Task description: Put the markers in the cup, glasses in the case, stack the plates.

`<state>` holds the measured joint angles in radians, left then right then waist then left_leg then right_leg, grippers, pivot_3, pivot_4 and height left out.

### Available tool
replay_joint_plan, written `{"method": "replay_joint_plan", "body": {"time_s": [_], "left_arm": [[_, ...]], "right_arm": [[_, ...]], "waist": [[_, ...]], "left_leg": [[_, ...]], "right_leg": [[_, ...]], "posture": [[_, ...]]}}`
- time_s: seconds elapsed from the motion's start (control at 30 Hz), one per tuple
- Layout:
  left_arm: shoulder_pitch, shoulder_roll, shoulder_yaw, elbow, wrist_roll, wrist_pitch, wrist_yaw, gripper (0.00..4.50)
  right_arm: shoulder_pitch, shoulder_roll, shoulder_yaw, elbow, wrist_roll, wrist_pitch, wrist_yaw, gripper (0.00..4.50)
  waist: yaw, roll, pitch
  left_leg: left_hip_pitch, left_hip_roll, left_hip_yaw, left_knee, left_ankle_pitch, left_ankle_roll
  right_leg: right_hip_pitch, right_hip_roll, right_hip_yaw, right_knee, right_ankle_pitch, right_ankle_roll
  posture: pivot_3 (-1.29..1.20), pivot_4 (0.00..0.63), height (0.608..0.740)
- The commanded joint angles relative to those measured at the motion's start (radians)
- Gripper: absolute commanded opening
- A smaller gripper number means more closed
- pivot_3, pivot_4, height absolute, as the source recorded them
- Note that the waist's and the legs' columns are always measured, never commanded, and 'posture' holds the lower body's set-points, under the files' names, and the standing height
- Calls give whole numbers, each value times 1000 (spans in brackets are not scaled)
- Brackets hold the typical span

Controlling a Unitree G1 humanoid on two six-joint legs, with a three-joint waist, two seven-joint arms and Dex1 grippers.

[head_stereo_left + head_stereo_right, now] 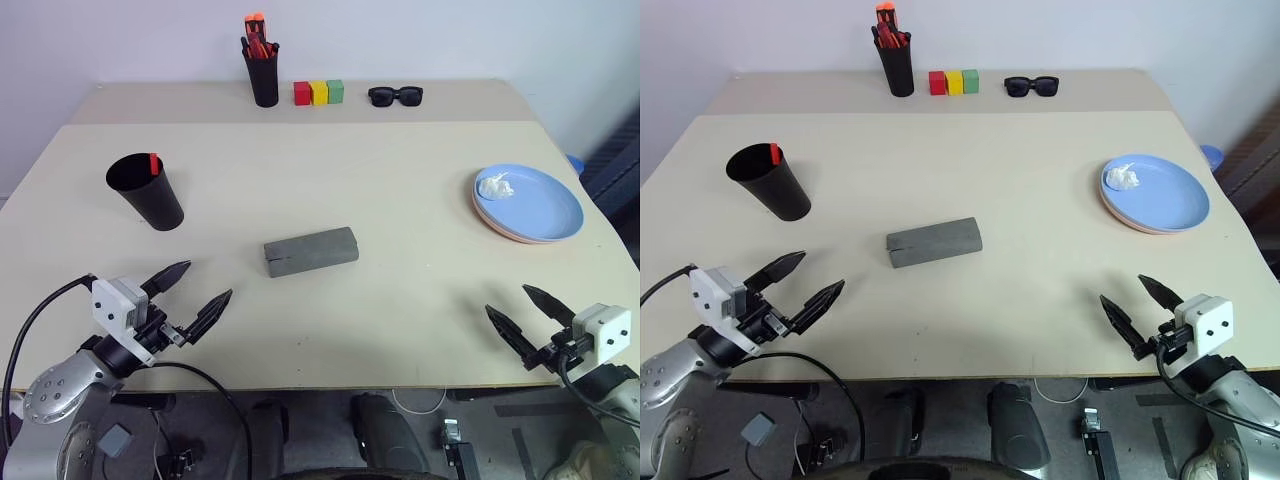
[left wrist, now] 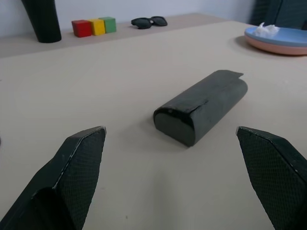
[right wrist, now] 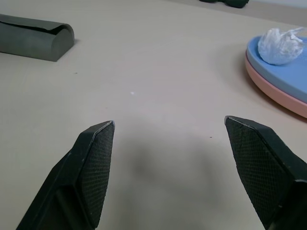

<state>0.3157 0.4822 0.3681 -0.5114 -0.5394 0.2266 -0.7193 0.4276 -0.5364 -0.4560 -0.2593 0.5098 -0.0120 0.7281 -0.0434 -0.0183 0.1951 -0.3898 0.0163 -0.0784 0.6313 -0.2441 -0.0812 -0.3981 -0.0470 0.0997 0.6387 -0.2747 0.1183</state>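
The black cup [image 1: 145, 190] stands upright at the left of the table, and a marker's red cap [image 1: 154, 162] pokes above its rim. At the table's middle lies the grey case [image 1: 311, 251], lid closed; the glasses are in plain view. The light blue plate [image 1: 535, 205] rests on the pink plate [image 1: 490, 222] at the right. My left gripper [image 1: 209, 279] hangs open near the front edge, pointing toward the case with nothing in it. Open and empty as well, my right gripper [image 1: 507, 299] is at the front right, short of the plates.
A crumpled white wad [image 1: 495, 186] sits on the blue plate. Along the back edge stand a black pen holder [image 1: 263, 75] with red-orange pens, three coloured blocks [image 1: 319, 93] and black sunglasses [image 1: 395, 96].
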Motion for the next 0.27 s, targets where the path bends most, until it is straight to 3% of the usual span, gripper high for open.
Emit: {"method": "replay_joint_plan", "body": {"time_s": [0.03, 0.27], "left_arm": [[3, 6, -8, -54, -20, 17, 23, 4500], [72, 13, 17, -96, -38, 23, 15, 4500]], "right_arm": [[-1, -9, -49, -41, 32, 16, -6, 3742], [10, 1, -41, -90, 42, 48, -21, 3742]], "waist": [[0, 0, 0], [0, 0, 0]], "left_leg": [[0, 0, 0, 0, 0, 0], [0, 0, 0, -1, -1, 1]], "right_leg": [[0, 0, 0, 0, 0, 0], [0, 0, 0, -2, 0, 0]], "posture": [[0, 150, 740], [0, 150, 740]]}}
